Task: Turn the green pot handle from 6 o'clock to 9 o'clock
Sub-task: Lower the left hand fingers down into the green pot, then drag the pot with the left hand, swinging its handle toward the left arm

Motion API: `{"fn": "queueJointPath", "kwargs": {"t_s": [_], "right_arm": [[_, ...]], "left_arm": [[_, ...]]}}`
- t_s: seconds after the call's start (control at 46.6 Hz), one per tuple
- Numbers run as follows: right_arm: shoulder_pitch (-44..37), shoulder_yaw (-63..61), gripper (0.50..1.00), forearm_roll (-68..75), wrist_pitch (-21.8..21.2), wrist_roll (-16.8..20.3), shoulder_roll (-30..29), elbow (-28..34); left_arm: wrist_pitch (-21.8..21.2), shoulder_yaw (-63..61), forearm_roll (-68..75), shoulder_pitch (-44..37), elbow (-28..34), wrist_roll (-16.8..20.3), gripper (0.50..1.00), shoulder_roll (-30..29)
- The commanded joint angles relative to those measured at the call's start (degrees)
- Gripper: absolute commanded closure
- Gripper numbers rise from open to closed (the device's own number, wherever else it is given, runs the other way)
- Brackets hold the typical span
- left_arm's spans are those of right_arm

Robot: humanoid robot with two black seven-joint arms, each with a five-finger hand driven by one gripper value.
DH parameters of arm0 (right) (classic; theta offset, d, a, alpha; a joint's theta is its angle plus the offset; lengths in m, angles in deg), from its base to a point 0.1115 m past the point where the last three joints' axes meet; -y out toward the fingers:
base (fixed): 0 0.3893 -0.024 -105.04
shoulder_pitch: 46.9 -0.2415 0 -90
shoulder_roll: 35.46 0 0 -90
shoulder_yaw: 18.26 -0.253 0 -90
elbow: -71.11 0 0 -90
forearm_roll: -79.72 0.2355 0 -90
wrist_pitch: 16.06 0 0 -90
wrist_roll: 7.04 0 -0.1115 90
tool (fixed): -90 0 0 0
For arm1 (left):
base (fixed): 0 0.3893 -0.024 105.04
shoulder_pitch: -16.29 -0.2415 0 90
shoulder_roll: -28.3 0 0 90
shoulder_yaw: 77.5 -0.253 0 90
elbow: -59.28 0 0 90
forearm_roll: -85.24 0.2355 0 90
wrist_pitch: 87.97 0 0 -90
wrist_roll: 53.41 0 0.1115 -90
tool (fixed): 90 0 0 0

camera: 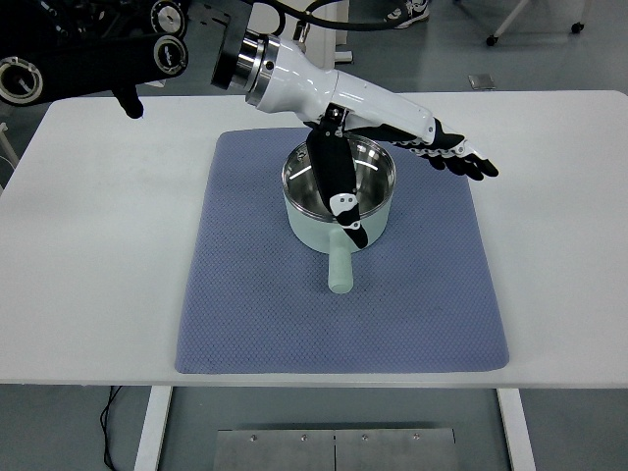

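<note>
- Green pot (339,201): pale green body, bright metal inside, nothing visible in it. Stands upright on the mat, nearer the mat's far edge than its near edge, roughly midway between the mat's left and right edges.
- Pot handle (339,270): pale green stub pointing straight at the near edge of the table, that is, at 6 o'clock. The quarter turn to 9 o'clock, toward the mat's left edge, is judged not yet begun.
- Left hand (392,132): its arm enters from the far-left corner and reaches across the pot's far rim. The fingers (461,157) lie stretched out past the pot's right side, holding nothing. The thumb (339,191) hangs apart from them, down across the pot's mouth, its tip at the near rim where the handle joins; contact there cannot be made out.
- Remaining, as judged: bring the hand to bear on the handle or the rim, then swing the handle round to the left.
- Blue mat (245,314): textured cloth, lying flat in the middle of the table.
- Table (98,245): white top, carrying the mat.
- Right hand: not in view.
</note>
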Motion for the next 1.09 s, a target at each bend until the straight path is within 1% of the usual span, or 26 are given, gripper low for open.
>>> {"fn": "queueJointPath", "kwargs": {"t_s": [0.0,0.15,0.343,0.515,0.73,0.987,1.073], "right_arm": [[0.0,0.0,0.500,0.0,0.0,0.0,0.0,0.0],[0.0,0.0,0.500,0.0,0.0,0.0,0.0,0.1],[0.0,0.0,0.500,0.0,0.0,-0.1,0.0,0.0],[0.0,0.0,0.500,0.0,0.0,0.0,0.0,0.0],[0.0,0.0,0.500,0.0,0.0,0.0,0.0,0.0],[0.0,0.0,0.500,0.0,0.0,-0.1,0.0,0.0],[0.0,0.0,0.500,0.0,0.0,0.0,0.0,0.0]], "left_arm": [[0.8,0.0,2.4,0.0,0.0,-0.1,0.500,0.7],[1.0,0.0,7.5,-0.1,-1.3,-0.2,0.500,2.3],[1.5,-0.3,11.0,-0.8,-1.3,-0.8,0.500,5.2],[1.5,-1.2,14.3,-1.8,-1.0,-2.9,0.500,7.0],[1.2,-3.1,17.8,-2.3,-0.8,-2.9,0.500,8.5],[1.1,-3.9,22.6,-4.9,-0.3,-3.1,0.500,9.8],[1.0,-4.7,23.2,-5.4,0.1,-4.9,0.500,9.9]]}}
